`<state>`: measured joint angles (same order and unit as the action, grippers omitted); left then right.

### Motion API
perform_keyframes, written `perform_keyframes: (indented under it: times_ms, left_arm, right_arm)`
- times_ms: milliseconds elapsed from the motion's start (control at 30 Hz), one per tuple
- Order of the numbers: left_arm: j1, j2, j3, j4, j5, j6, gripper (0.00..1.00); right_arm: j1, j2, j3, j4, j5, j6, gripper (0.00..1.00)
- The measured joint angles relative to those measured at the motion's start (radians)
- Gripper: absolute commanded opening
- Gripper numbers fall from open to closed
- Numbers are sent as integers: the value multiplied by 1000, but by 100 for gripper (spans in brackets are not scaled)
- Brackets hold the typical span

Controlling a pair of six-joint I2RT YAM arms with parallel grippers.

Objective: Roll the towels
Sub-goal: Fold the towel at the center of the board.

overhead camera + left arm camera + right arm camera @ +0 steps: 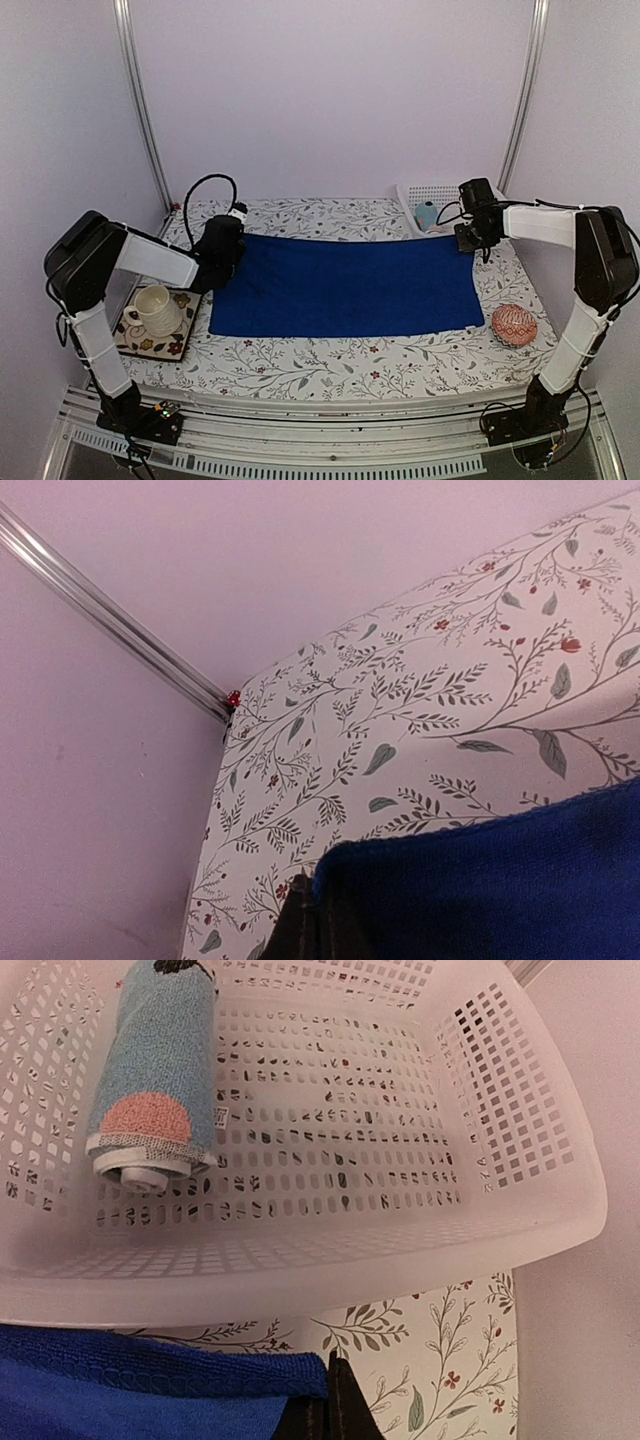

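The long royal-blue towel (345, 285) stretches across the middle of the flowered table, its far edge held up by both grippers. My left gripper (233, 247) is shut on its far-left corner (420, 900), with dark fingertips (305, 930) pinched together at the cloth's edge. At the far-right corner my right gripper (468, 241) is shut too; its fingers (345, 1410) are closed against the folded-over blue edge (160, 1380). The smaller light-blue towel (155, 1070) with an orange patch lies rolled in the white basket (300, 1280), just beyond the right gripper, and is also visible in the top view (427, 214).
The white basket (432, 190) stands at the back right against the wall. A pink-red patterned ball (514, 325) rests near the right front. A cream cup (152, 308) sits on a flowered tile (175, 345) at the left, beside the left arm.
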<state>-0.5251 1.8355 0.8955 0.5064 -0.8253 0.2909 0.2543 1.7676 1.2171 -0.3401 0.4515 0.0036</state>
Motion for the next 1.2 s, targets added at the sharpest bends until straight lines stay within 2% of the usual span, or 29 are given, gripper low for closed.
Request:
perform_keyframes:
  times_ms: [167,400,567,867,1033,1200]
  left_arm:
    - [1,-48,-64,1,31,-3,0]
    - [0,-254,-177,-45,111,-28,0]
    - [-15,-356,-233,-95,148,-59,0]
    - [-113,-378,-289,-140,145,-115,4]
    - [-161,-394,-330,-148,98,-140,0]
    - [-175,-421,-369,-126,33,-141,0]
  right_arm:
    - [8,-75,-69,-33,-42,2,3]
    - [23,-200,-163,-85,-69,37,3]
    - [29,-232,-215,-118,-81,64,3]
    - [32,-276,-262,-174,-71,97,3]
    - [32,-301,-262,-196,-37,109,3]
    - [32,-322,-259,-218,-14,113,3]
